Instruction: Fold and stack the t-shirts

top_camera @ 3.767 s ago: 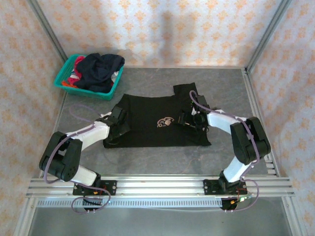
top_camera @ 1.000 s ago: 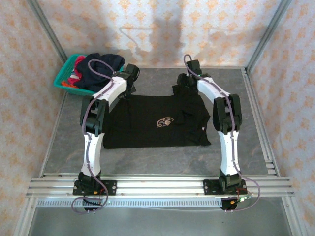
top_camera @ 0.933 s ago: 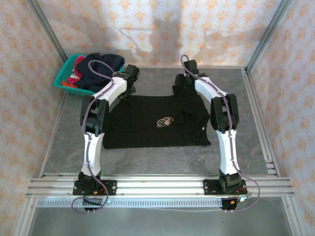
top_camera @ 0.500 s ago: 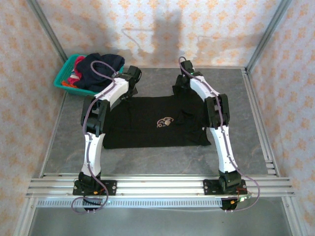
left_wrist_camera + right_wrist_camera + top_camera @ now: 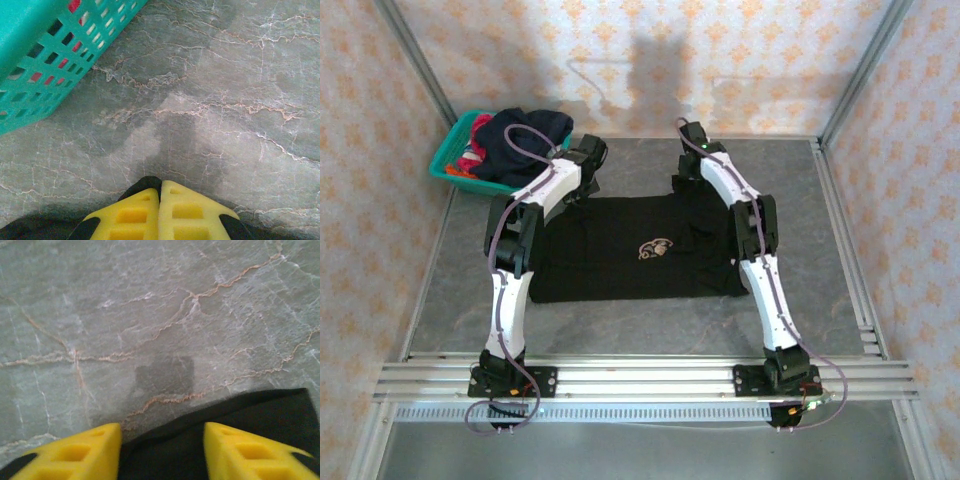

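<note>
Meanwhile, at the far side of the table, both my arms reach out over the black t-shirt, which lies partly folded in the middle with its tan emblem facing up. My right gripper stands with its yellow fingers well apart, straddling the shirt's far edge, and black cloth lies on the stone between them. My left gripper has its fingers pressed together near the shirt's far left corner, just beside the teal basket. A sliver of black shows at the tips, but I cannot tell whether that is cloth caught there. From above, the left gripper and right gripper sit at opposite ends of that far edge. The basket in the far left corner holds a navy shirt and a red-pink one, both unfolded. By my reading, the job is early: this is the grasp for a further fold of the first shirt. The next move calls for my right fingers to close on the edge and for my left to have a sure hold. Both should then lift level and carry the far edge toward me without dragging the rest askew.
</note>
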Controlling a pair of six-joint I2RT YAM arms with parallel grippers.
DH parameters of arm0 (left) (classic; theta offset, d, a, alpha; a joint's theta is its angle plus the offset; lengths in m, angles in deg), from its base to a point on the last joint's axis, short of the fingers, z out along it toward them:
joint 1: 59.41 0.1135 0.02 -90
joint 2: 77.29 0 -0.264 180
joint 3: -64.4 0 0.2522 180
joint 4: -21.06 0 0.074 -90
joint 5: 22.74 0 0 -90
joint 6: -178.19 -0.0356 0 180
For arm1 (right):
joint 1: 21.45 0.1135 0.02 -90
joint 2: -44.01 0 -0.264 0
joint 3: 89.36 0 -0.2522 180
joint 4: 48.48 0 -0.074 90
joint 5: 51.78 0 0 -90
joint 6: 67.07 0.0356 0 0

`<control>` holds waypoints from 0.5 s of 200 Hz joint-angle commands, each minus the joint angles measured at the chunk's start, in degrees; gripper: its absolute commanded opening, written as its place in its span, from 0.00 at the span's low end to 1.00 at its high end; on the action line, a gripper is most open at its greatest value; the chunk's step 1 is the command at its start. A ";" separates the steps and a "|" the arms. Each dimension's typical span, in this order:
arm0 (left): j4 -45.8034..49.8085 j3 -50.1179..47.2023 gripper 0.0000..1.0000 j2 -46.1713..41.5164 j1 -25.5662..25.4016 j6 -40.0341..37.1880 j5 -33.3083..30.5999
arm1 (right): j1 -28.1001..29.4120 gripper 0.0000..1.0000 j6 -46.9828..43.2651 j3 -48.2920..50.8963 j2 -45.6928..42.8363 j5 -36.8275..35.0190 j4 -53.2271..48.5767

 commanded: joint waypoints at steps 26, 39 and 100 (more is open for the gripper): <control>-0.19 -1.83 0.00 -2.33 -0.68 -0.66 -0.49 | 0.92 0.17 -3.00 -1.42 3.50 -2.76 -7.47; -0.15 -1.81 0.00 -2.27 -0.64 -0.68 -0.58 | 0.92 0.03 -2.11 -1.63 3.33 -2.17 -7.09; -1.05 -1.64 0.00 -3.35 -0.68 -1.54 -0.92 | 0.90 0.00 -0.57 -1.39 -2.78 -0.24 -4.54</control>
